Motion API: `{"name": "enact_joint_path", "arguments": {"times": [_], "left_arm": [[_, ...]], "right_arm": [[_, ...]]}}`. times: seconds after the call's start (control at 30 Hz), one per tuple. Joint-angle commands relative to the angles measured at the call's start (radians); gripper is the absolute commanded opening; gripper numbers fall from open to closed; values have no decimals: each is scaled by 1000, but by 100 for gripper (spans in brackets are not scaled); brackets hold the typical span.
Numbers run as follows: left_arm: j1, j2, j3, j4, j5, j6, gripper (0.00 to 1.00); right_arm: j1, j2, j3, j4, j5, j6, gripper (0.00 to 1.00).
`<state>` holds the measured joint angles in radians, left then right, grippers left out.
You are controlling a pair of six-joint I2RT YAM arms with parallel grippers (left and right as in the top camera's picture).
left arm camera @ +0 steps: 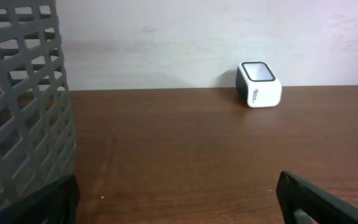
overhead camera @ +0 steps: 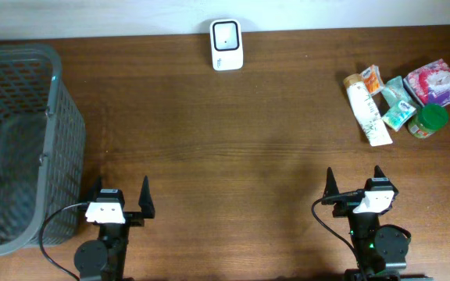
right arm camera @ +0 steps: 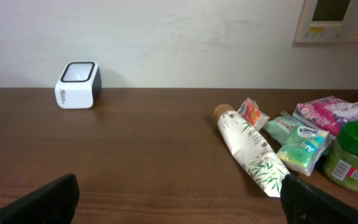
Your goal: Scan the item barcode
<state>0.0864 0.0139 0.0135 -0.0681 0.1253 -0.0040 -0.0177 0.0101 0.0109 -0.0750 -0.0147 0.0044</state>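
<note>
A white and black barcode scanner point(overhead camera: 226, 44) stands at the table's far edge, also seen as the scanner point(left arm camera: 258, 84) and the scanner point(right arm camera: 77, 84). A pile of items lies at the far right: a white tube point(overhead camera: 368, 111), small packets point(overhead camera: 373, 79), a tissue pack point(overhead camera: 399, 114), a pink pack point(overhead camera: 437, 82) and a green-lidded jar point(overhead camera: 427, 121). The tube point(right arm camera: 248, 149) and jar point(right arm camera: 351, 154) show in the right wrist view. My left gripper point(overhead camera: 122, 197) and right gripper point(overhead camera: 354, 180) hover above the table near the front edge, both open and empty.
A grey mesh basket point(overhead camera: 23, 140) stands at the left, close beside my left gripper; its wall point(left arm camera: 18, 93) fills the left of the left wrist view. A wall panel point(right arm camera: 335, 18) hangs behind the table on the right.
</note>
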Motion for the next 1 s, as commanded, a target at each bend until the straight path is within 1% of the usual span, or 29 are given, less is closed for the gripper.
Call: {"name": "enact_joint_path", "arguments": {"times": [0.0,0.13,0.43,0.53,0.67,0.7,0.97], "left_arm": [[5,-10,-5,-16,-104,-52,99],[-77,-10,-5,-16,-114,-52,99],[-77,-10,-5,-18,-119,-53,99],[-77,-10,-5,-14,-194,-86,99],[-77,-10,-5,-17,-161,-79,99],[-77,-10,-5,-19,-145,-55,99],[-77,-10,-5,-20,-137,-55,99]], "right_arm": [[10,-6,-5,-6,11,4,99],[10,-6,-5,-7,11,4,99],[10,-6,-5,-7,11,4,99],[10,-6,-5,-7,11,4,99],[10,-6,-5,-7,11,4,99],[10,-6,-5,-7,11,4,99],[10,-6,-5,-7,11,4,99]]}}
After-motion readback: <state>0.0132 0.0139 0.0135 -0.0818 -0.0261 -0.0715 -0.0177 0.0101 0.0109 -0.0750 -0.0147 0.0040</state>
